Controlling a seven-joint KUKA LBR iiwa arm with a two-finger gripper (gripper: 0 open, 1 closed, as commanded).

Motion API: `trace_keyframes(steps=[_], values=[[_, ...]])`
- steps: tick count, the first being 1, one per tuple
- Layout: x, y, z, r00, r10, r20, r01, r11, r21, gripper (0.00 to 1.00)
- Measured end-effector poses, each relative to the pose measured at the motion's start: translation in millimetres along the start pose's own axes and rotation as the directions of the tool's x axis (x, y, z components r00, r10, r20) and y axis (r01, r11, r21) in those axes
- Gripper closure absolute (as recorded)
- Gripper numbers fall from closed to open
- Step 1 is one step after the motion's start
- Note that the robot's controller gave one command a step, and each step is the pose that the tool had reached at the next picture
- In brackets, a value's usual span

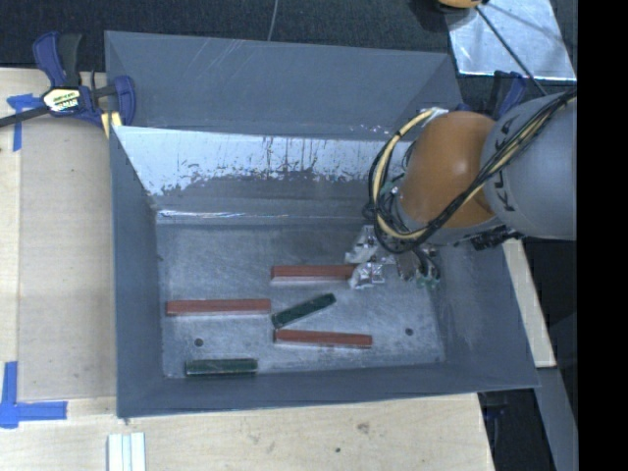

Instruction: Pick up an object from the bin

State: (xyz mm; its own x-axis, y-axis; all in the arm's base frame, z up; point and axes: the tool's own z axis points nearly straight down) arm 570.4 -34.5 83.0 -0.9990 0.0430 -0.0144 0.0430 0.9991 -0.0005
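Down in the grey metal bin (pixel 132 263) lie 5 slim flat sticks, 3 red-brown and 2 dark green, all well spread out. The gripper (pixel 367 269) sits low at the right end of the upper red-brown stick (pixel 309 275), right against it. Jaws spread or pinching? Cannot tell. The tilted green stick (pixel 302 310) lies just below, and the lower red-brown stick (pixel 324 339) under that. The bin's floor is scuffed and speckled, its back wall streaked with scratches.
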Motion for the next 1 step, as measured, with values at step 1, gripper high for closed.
trace_keyframes(steps=[1], values=[[-31.4, -12.9, -141.6, 1.000, 0.019, -0.010, -0.019, 1.000, 0.000, 1.00]])
